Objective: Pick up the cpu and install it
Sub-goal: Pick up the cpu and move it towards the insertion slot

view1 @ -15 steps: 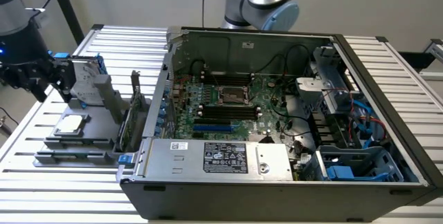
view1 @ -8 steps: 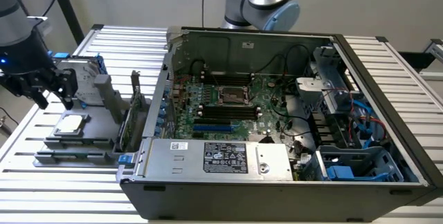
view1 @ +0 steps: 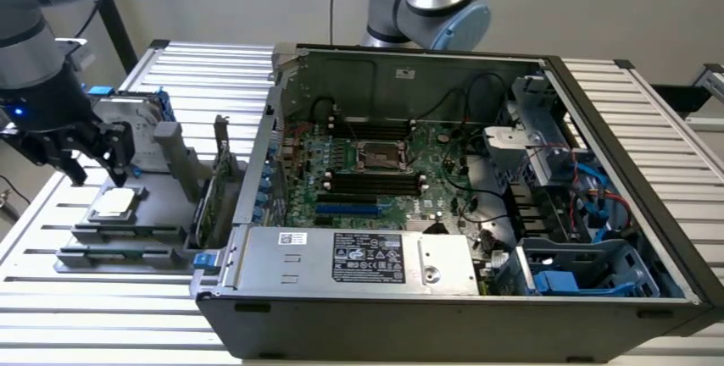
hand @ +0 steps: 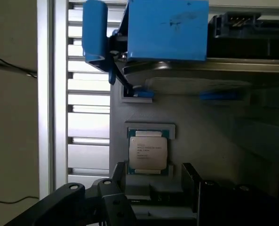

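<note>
Just beneath the spread, empty gripper (view1: 98, 180), the cpu (view1: 114, 204) lies untouched on a grey holder (view1: 153, 215).

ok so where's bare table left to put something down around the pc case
Bare slats of the table lie nearer the camera than the grey fixture, and more run along the exterior view's right of the computer case. Crowded: the fixture itself, with the cpu by the open gripper, and inside the case.
</note>
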